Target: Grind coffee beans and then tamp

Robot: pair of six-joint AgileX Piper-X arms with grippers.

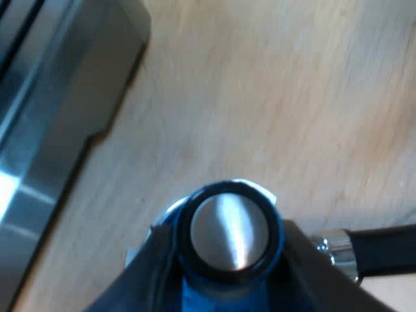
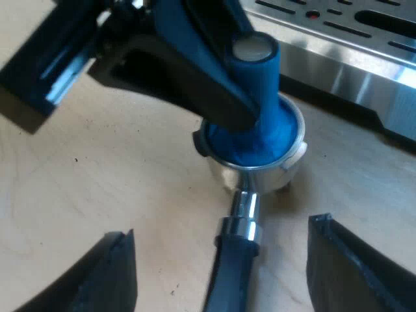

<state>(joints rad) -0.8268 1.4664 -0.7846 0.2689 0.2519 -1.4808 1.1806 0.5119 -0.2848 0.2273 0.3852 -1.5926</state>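
A blue tamper [image 1: 229, 231] with a round metal cap stands upright in the basket of the metal holder [image 2: 257, 170], its base down inside the rim. My left gripper [image 1: 229, 276] is shut on the tamper's stem, and one of its black fingers [image 2: 195, 84] lies along the stem in the right wrist view. The holder rests on the wooden table with its dark handle [image 2: 234, 273] pointing toward my right gripper [image 2: 222, 231]. That gripper is open, one finger on each side of the handle and clear of it. The handle's red end is hidden.
The espresso machine's steel drip tray [image 2: 364, 58] with its slotted grate lies close behind the holder, and its edge [image 1: 58, 130] runs near the tamper. Bare wooden tabletop [image 1: 273, 97] surrounds the holder.
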